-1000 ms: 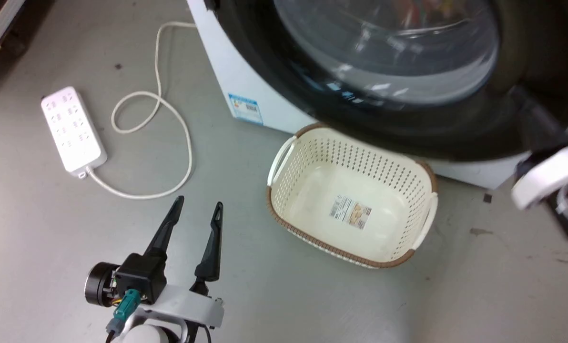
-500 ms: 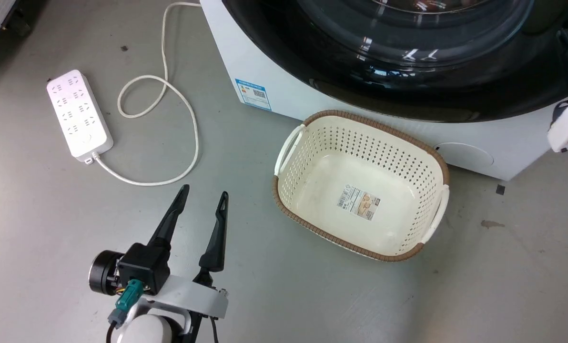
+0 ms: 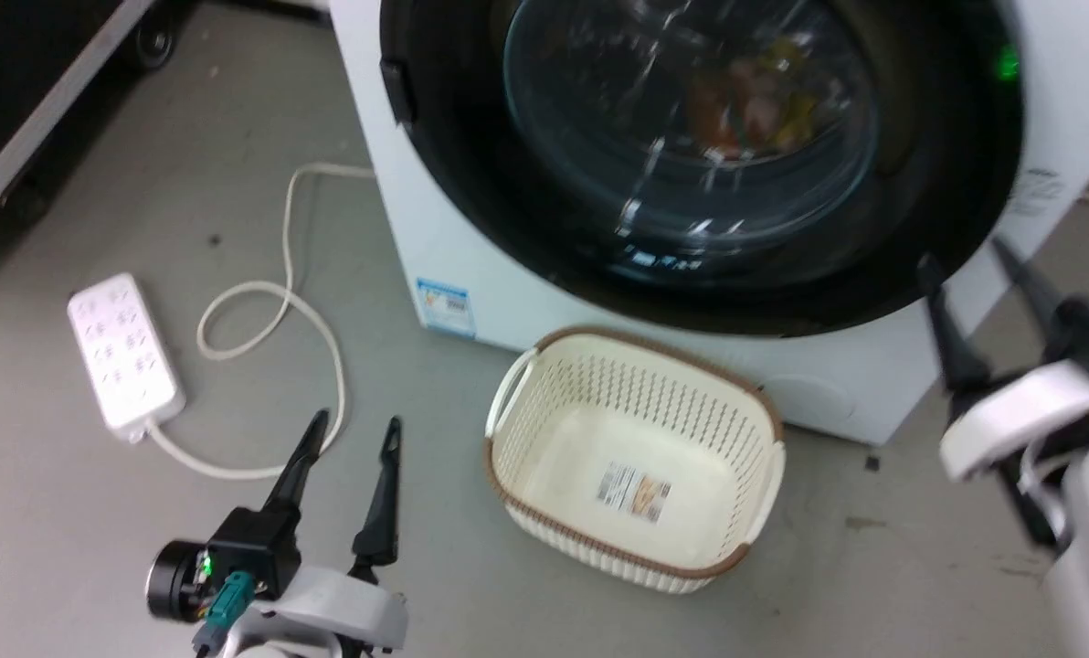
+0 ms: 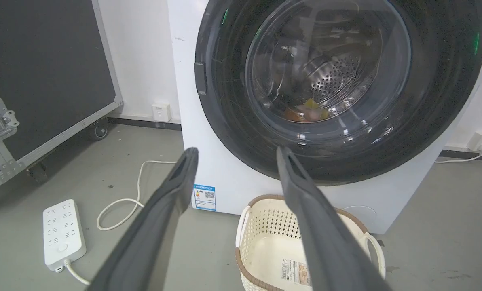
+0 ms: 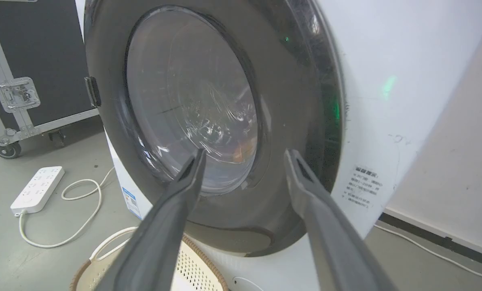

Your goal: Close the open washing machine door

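Left tool hangs low over the grey floor, its two dark fingers spread apart with nothing between them, pointing toward the washing machine. At the right side, the right tool is likewise spread open and empty, its fingertips close to the lower right edge of the washing machine door, though contact cannot be made out. In the right wrist view the right tool points at the lower part of the door's glass. The door lies flat against the white front of the machine, its glossy black rim ringing a clear glass bowl through which the perforated steel drum and some orange and yellow items show. A small dark catch sits on the rim's left edge. Just before the machine, below the door, stands a cream laundry basket with a brown rim. Well to the left, a white power strip lies on the floor, its cord looping toward the machine.
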`<state>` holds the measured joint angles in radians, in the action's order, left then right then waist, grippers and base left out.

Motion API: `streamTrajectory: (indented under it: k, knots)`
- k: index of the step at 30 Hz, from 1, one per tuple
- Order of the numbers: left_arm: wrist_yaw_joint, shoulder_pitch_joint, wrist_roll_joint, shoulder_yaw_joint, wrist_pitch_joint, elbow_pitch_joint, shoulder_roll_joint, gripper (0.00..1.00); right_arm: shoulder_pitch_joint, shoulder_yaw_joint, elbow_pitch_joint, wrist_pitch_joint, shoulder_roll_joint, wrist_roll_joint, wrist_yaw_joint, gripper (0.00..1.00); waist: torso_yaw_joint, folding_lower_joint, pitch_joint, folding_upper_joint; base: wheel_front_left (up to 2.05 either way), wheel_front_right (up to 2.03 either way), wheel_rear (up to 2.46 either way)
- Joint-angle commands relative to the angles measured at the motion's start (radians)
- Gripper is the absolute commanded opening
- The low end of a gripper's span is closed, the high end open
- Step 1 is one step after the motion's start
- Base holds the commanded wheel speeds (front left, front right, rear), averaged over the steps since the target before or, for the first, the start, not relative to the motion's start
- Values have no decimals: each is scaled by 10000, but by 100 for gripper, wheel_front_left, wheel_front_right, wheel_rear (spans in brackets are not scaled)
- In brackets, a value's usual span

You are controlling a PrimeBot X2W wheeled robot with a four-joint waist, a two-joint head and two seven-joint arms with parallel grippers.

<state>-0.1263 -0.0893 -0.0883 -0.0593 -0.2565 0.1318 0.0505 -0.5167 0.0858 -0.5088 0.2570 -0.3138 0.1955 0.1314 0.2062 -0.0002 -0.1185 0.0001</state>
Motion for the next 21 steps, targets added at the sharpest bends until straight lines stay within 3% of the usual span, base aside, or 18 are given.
streamTrajectory:
  k: [1, 5, 6, 12, 16, 21]
  knots:
    - [-38, 180, 35, 123, -53, 103, 0, 100, 703, -175, 532, 46, 323, -197, -7, 100, -473, 2, 672, -1, 0, 0, 0]
    - [-39, 358, 25, 204, -53, 259, 18, 100, 1828, -747, 1409, 46, 991, -414, -7, 100, -714, 2, 1062, -1, 0, 0, 0]
    - [-40, 461, -3, 236, -53, 341, 45, 100, 2503, -1212, 1905, 46, 1470, -571, -7, 100, -860, 2, 1247, -1, 0, 0, 0]
    - [-42, 628, -174, 174, -53, 509, 83, 100, 3881, -2042, 2763, 46, 2359, -1066, -7, 100, -1089, 2, 1512, -1, 0, 0, 0]
    - [-42, 701, -358, 0, -53, 565, 138, 100, 4636, -2326, 3213, 47, 2604, -1305, -7, 100, -1208, 2, 1611, -1, 0, 0, 0]
    - [-43, 730, -450, -270, -53, 496, 229, 100, 5246, -1971, 3163, 47, 2631, -1090, -7, 100, -1262, 2, 1635, -1, 0, 0, 0]
